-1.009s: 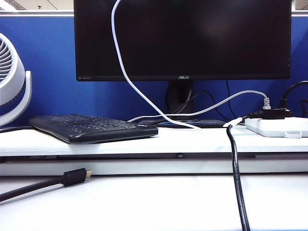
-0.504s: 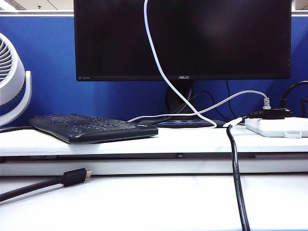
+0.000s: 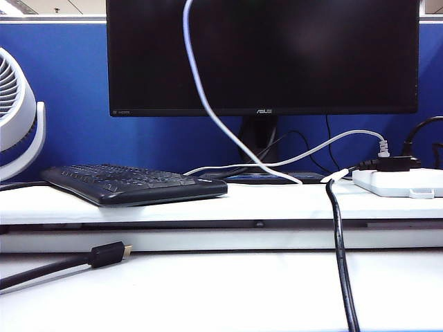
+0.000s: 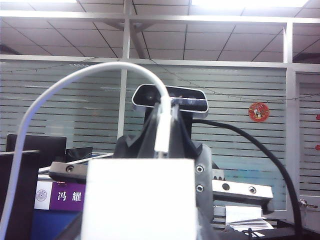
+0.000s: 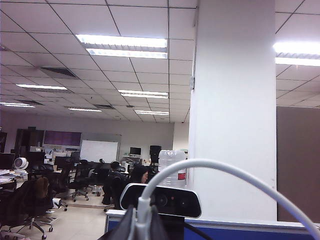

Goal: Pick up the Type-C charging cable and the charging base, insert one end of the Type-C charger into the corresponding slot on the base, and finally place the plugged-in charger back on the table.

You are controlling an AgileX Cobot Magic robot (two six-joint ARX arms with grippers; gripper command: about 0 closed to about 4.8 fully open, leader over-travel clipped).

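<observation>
In the left wrist view the white charging base (image 4: pixel 139 190) fills the foreground, and my left gripper (image 4: pixel 139 220) is shut on it, with dark fingers at both its sides. My right gripper (image 4: pixel 162 142) faces it, shut on the plug of the Type-C charging cable (image 4: pixel 60 90). The plug's end meets the base's upper face; how deep it sits cannot be told. In the right wrist view the right gripper (image 5: pixel 142 227) pinches the cable (image 5: pixel 225 170) between dark fingers. In the exterior view the cable (image 3: pixel 208 104) hangs from above down to the table (image 3: pixel 221 290). Both grippers are out of that view.
A black monitor (image 3: pixel 263 55) stands at the back, with a black keyboard (image 3: pixel 131 183) and a fan (image 3: pixel 17 111) on the raised shelf. A white power strip (image 3: pixel 398 181) lies at the right. A gold-tipped black cable (image 3: pixel 104 254) and a thick black cable (image 3: pixel 340 256) cross the lower surface.
The hanging white cable swayed to the right and has swung partway back to the left. Nothing else in the exterior view has moved.
</observation>
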